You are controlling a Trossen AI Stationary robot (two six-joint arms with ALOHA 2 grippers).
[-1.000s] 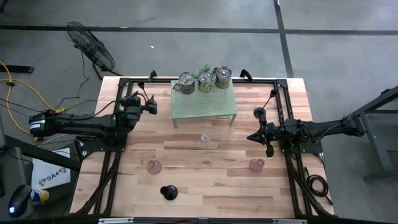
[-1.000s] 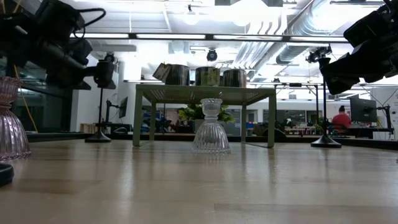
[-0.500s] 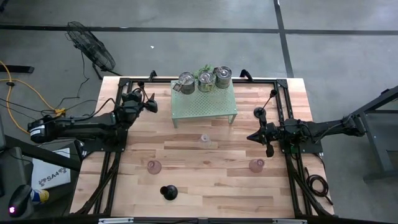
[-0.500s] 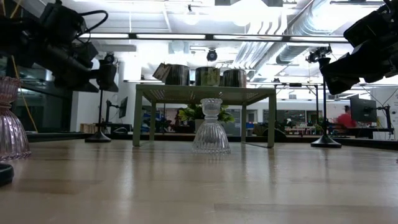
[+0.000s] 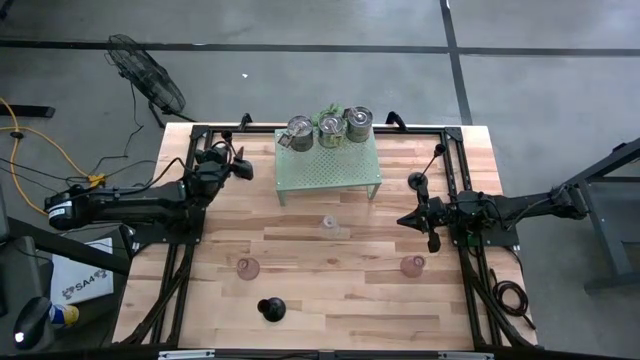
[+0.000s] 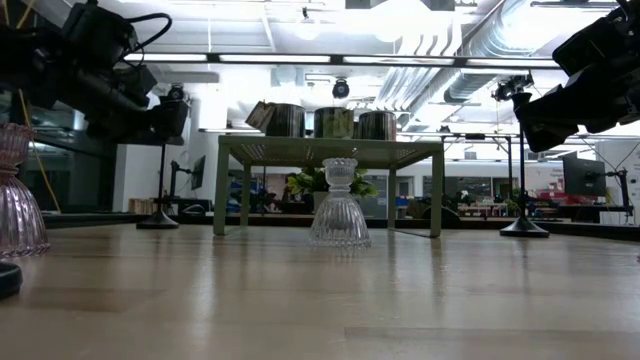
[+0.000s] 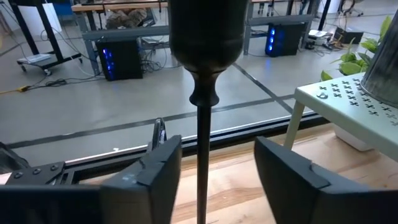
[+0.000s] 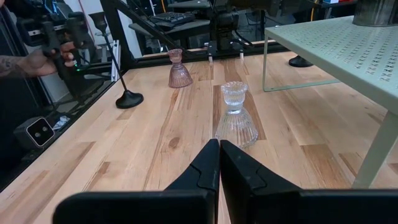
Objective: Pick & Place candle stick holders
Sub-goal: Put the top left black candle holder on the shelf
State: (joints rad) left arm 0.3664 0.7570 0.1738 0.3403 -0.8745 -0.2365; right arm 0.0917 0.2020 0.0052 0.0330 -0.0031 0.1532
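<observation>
Though straddled by left pincer (image 7: 211,177), black holder (image 7: 204,93) (base unseen).

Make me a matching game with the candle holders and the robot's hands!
Things:
1. clear glass holder
2. silver cups
3. slim black holder at the back left
4. right hand

Places or states:
A. on top of the green rack
B. between the open fingers of the left hand, with a gap on each side
C. shut, at the right side of the table
D. standing on the table in front of the rack

Pairs: 1-D, 2-A, 3-B, 4-C
</observation>
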